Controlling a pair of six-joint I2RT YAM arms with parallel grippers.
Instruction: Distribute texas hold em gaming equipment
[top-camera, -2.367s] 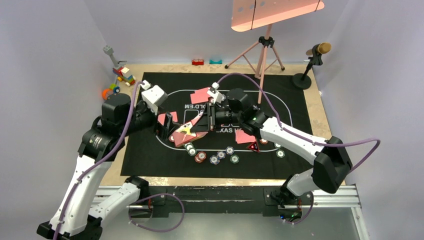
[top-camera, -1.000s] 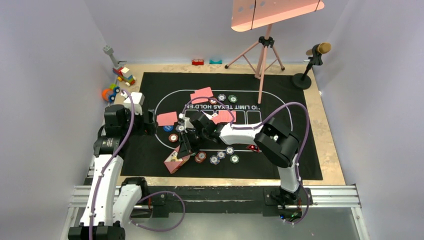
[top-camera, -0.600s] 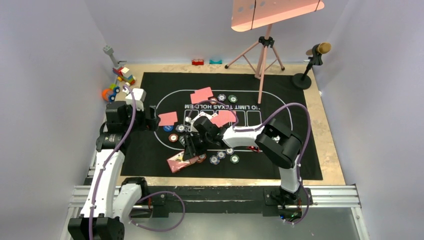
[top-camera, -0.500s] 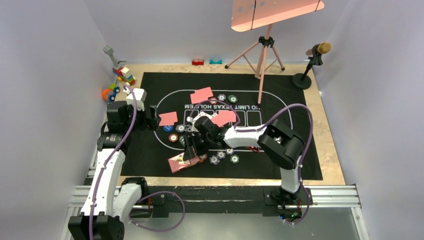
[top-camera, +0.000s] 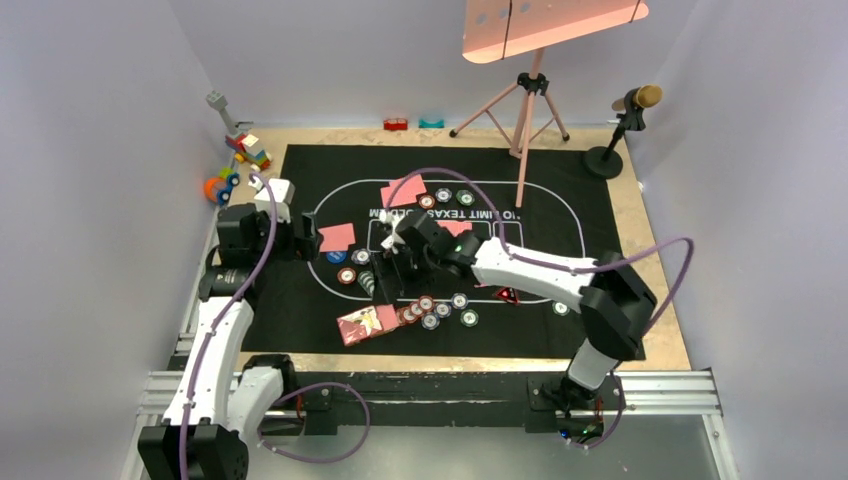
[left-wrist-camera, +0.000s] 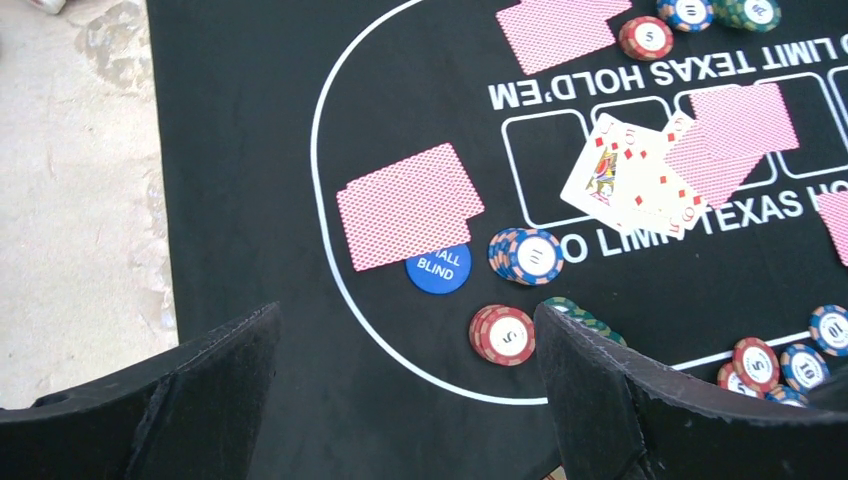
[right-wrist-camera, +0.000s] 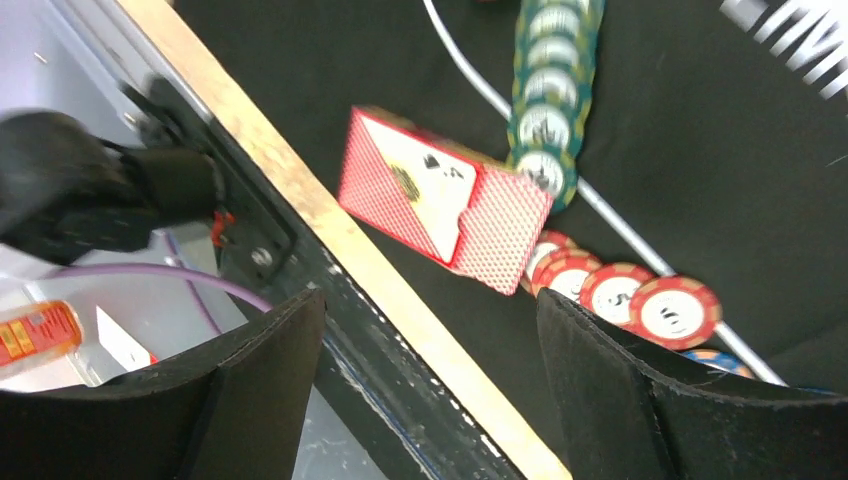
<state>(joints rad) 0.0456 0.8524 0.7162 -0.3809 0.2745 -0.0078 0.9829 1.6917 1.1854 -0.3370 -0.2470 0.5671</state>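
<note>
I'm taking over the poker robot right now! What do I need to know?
Left end effector: open, empty, over the left of the mat.
Right end effector: open, empty, above the card box, which lies on the mat near its front edge.
Done: face-down cards at the left seat, with the blind button and chip stacks beside them; face-up cards in the middle.
Left, probably: only draw the arms back.
</note>
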